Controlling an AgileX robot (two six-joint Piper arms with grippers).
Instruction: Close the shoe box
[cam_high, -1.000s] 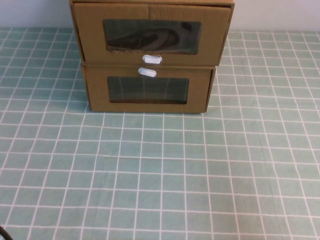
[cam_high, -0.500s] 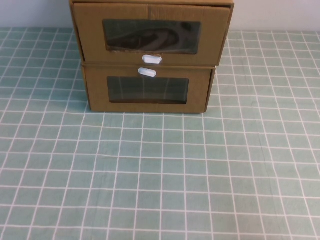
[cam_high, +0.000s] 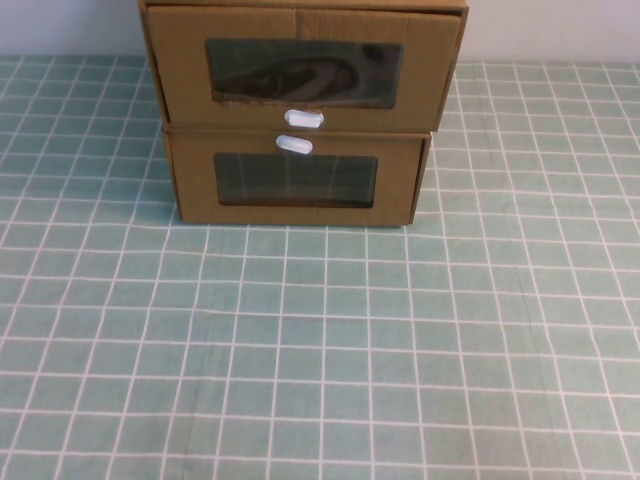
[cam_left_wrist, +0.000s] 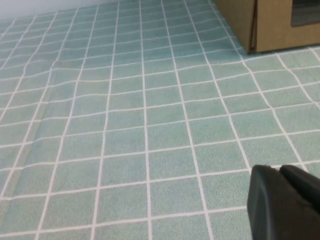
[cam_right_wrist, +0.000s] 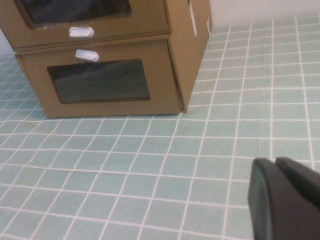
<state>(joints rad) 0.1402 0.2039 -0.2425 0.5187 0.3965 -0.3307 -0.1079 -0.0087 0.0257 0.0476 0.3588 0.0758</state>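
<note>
The shoe box (cam_high: 300, 70), a brown cardboard drawer-style box with a clear window and small white pull tab (cam_high: 304, 119) below it, sits stacked on a similar narrower cardboard box (cam_high: 297, 180) at the far middle of the green checked tablecloth (cam_high: 320, 350). Neither arm shows in the high view; the left gripper (cam_left_wrist: 287, 202) and right gripper (cam_right_wrist: 285, 200) hang high over the cloth, well short of the boxes, fingers seemingly together. Judgement: approach squarely, press the upper front panel flat near its centre, push straight back to avoid skewing the stack.

The brown cardboard drawer-style shoe box (cam_high: 300, 70) with clear window sits at twelve o'clock, stacked on a similar box, its drawer front roughly flush.
</note>
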